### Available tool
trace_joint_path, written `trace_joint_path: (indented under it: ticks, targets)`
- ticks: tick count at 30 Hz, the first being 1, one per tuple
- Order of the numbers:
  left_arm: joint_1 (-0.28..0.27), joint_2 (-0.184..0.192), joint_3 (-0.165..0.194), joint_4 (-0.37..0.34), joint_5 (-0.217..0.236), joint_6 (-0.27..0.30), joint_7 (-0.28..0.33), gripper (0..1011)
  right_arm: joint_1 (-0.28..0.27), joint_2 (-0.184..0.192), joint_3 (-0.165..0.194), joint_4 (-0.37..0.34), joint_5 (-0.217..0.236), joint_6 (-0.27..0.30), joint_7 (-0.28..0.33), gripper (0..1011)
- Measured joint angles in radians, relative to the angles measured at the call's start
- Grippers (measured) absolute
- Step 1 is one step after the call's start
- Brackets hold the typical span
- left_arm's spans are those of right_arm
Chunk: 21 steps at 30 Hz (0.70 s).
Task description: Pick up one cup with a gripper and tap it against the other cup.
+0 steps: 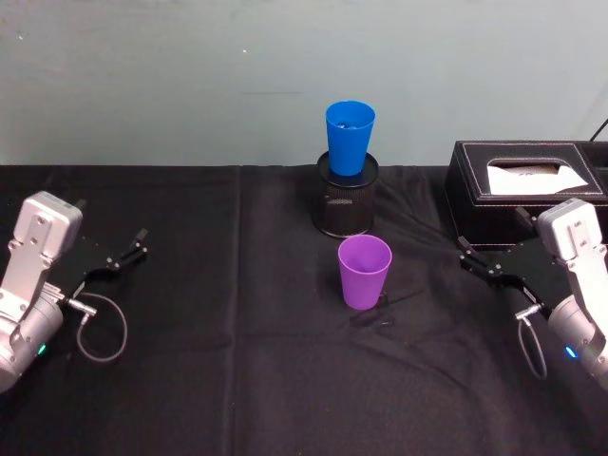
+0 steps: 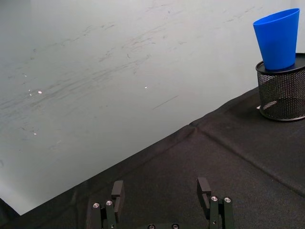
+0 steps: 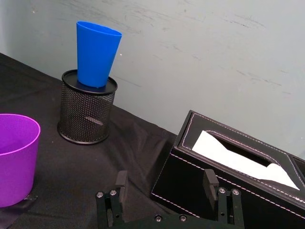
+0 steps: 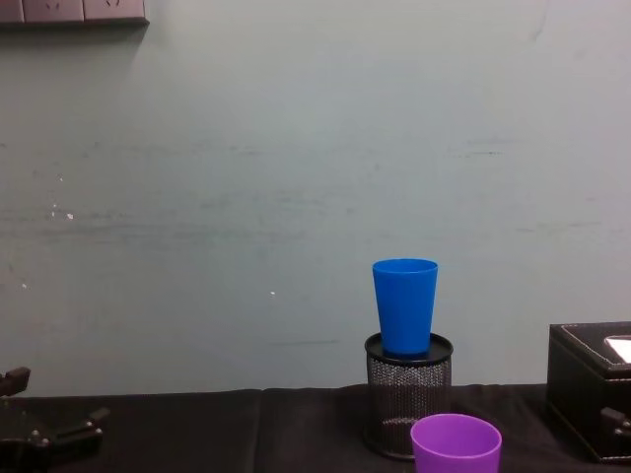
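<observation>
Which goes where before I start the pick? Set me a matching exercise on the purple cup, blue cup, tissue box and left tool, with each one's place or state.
Things:
1 purple cup
2 blue cup
3 tissue box
4 left tool

Places or states:
A atop the mesh pen holder
B right side of the table, behind the right tool
C open and empty, at the left
D on the black cloth, in front of the holder

Pairs: 1-D, 2-A, 3-B, 4-C
</observation>
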Motion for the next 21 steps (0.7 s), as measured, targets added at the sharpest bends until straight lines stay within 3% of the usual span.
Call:
trace_joint_path:
  ticks: [15,21]
  targets:
    - [0.000,0.000,0.000,0.000,0.000,0.000,0.000,1000,-0.002,-0.002,0.001,-0.002,0.000,0.000,0.002,1000]
    - [0.000,0.000,0.000,0.000,0.000,0.000,0.000,1000,-0.044,-0.021,-0.005,-0.036,0.012,-0.003,0.041,1000]
